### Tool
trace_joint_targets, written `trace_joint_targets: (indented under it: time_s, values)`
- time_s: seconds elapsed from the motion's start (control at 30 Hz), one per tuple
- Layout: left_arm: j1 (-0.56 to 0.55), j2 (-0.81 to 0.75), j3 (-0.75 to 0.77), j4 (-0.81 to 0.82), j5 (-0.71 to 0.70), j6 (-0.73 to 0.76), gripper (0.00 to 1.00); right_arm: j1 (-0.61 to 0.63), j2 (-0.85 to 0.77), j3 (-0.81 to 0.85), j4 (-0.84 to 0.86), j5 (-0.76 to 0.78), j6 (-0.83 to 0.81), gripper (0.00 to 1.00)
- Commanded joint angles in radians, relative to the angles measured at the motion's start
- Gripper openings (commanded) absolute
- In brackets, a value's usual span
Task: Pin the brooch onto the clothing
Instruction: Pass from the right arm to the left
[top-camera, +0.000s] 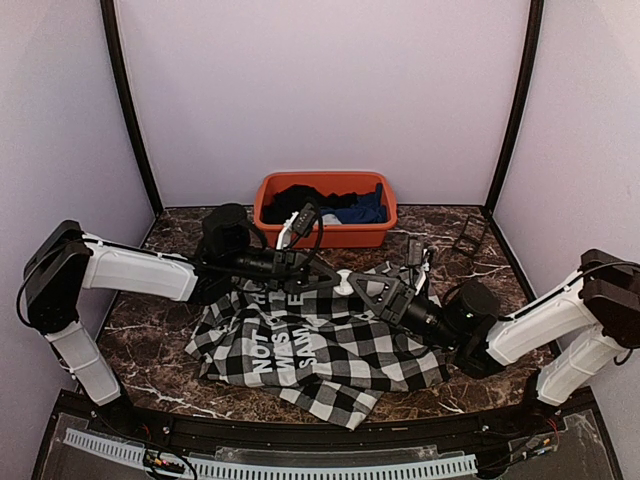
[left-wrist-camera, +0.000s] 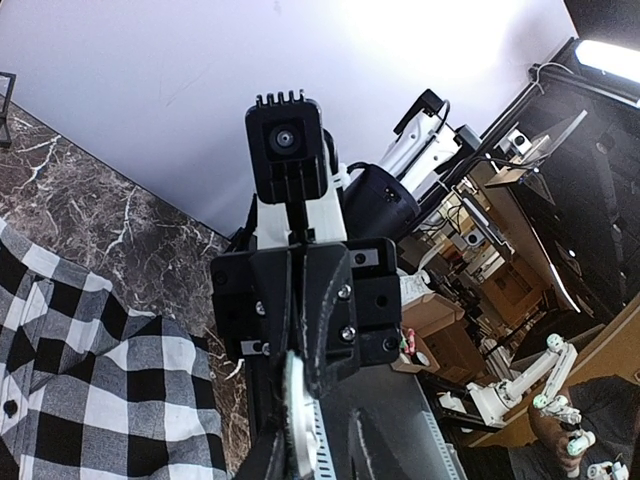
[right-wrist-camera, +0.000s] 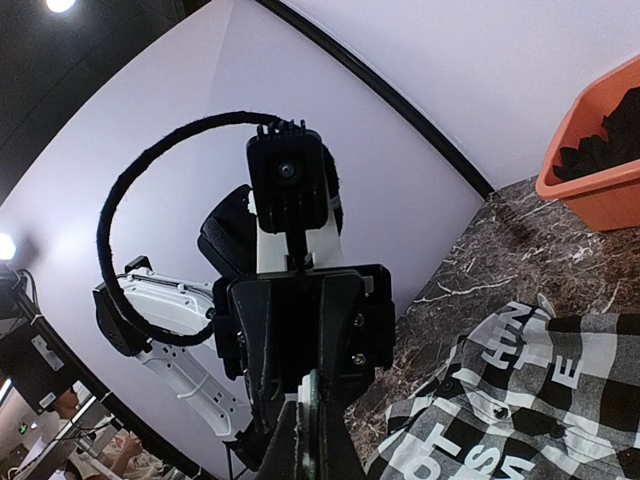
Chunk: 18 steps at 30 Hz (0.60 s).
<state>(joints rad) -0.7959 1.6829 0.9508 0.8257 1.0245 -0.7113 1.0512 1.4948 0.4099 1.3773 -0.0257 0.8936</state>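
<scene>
Over the limp shirt (top-camera: 335, 348), the right gripper (top-camera: 333, 279) nips the seemingly light, rigid brooch (top-camera: 343, 281), best gripped edgewise, the left gripper (top-camera: 357, 286) open.

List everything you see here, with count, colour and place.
shirt: one, black-and-white check with white lettering, spread mid-table
bin: one, orange, back centre
garments: at least two, black and blue, in the bin
stand: one, black, back right
pale item: one, white, where the gripper tips meet; maybe the brooch
table: one, dark marble
left gripper: black, above the shirt
right gripper: black, shut, facing the left one
</scene>
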Motion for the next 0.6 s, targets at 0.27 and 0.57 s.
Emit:
trace_joint_targets:
  time_s: [0.27,0.57]
  values:
    - [-0.014,-0.015,-0.008,0.078,0.078,-0.012,0.01,-0.032,0.008,-0.016,0.187,0.029,0.016,0.00]
    - [-0.014,-0.030,0.023,-0.067,0.112,0.073,0.01,-0.116,-0.299,0.103,-0.533,-0.215,-0.216,0.32]
